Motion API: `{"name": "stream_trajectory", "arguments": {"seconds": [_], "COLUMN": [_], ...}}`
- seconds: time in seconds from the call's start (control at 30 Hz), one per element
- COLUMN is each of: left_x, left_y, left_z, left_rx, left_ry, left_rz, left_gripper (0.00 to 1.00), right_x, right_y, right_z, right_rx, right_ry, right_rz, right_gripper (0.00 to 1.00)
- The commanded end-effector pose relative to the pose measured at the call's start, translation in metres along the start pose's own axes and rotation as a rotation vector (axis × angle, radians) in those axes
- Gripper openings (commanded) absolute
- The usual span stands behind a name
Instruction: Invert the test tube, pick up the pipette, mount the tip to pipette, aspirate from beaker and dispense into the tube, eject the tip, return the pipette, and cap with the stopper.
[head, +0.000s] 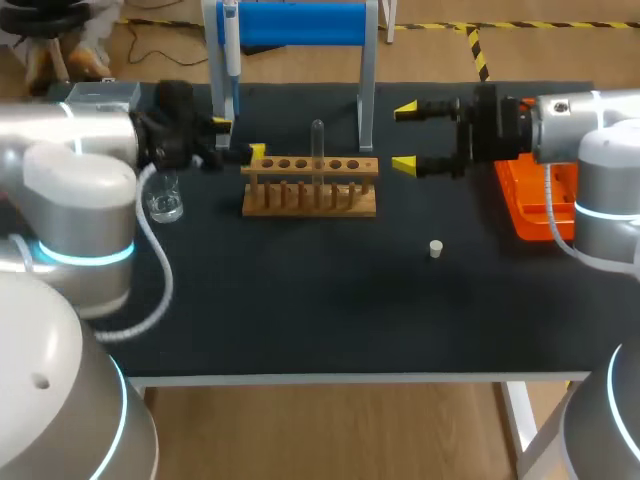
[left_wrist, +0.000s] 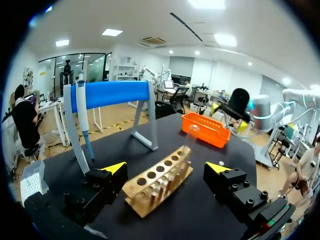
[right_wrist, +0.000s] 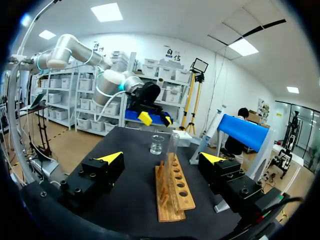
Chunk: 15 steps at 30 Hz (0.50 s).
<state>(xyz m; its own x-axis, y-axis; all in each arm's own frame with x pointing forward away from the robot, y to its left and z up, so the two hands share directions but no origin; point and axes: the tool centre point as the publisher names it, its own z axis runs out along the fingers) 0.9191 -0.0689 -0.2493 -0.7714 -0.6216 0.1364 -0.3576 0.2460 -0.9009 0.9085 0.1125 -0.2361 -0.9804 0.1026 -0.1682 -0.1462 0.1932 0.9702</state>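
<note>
The right end effector (head: 404, 137) has its two yellow-tipped fingers spread wide apart, and it holds nothing. It points sideways across the surface (head: 300, 300), toward the middle. Straight ahead of it is the wooden rack (head: 310, 186). The test tube (head: 318, 150) stands in a hole near the middle of that rack. The tube is straight up and down, so its long way runs from the surface up. Its round end seems to be on top. In the right wrist view the tube (right_wrist: 173, 147) is right in front of the gap between the fingers, but not yet between them. One finger is on the near side and one on the far side, so I think they could close on the tube's two sides.

The left end effector (head: 240, 138) is spread open too, and empty. It sits just beside the other end of the rack, pointing along it. It looks about as near to the tube as the right one, maybe a bit nearer. But the right one is lined up better, so I think it is the one to reach in and flip the tube.

Farther out, the beaker (head: 163, 200) stands near the left arm. The little white stopper (head: 436, 248) lies alone in front of the rack. The orange basket is by the right arm. The pipette (head: 230, 50) hangs on the blue stand (head: 300, 25) behind the rack.
</note>
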Motion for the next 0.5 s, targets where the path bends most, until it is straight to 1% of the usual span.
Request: {"name": "stream_trajectory", "arguments": {"seconds": [0.03, 0.07, 0.13, 0.5], "left_x": [0.0346, 0.0360, 0.0349, 0.0349], "left_y": [0.0145, 0.0141, 0.0129, 0.0129], "left_z": [-0.0032, -0.0042, -0.0070, -0.0070], "left_rx": [0.081, 0.085, 0.079, 0.079], "left_ry": [-0.047, -0.039, -0.050, -0.050], "left_rz": [0.019, 0.034, 0.032, 0.032], "left_gripper": [1.00, 1.00, 1.00, 1.00], "right_x": [0.0000, 0.0000, 0.0000, 0.0000], "right_y": [-0.0008, -0.0008, -0.0008, -0.0008], "right_z": [0.0000, 0.0000, 0.0000, 0.0000], "right_rx": [-0.001, -0.001, -0.001, -0.001], "right_ry": [0.000, 0.000, 0.000, 0.000], "right_rz": [-0.001, -0.001, -0.001, -0.001], "right_gripper": [1.00, 1.00, 1.00, 1.00]}}
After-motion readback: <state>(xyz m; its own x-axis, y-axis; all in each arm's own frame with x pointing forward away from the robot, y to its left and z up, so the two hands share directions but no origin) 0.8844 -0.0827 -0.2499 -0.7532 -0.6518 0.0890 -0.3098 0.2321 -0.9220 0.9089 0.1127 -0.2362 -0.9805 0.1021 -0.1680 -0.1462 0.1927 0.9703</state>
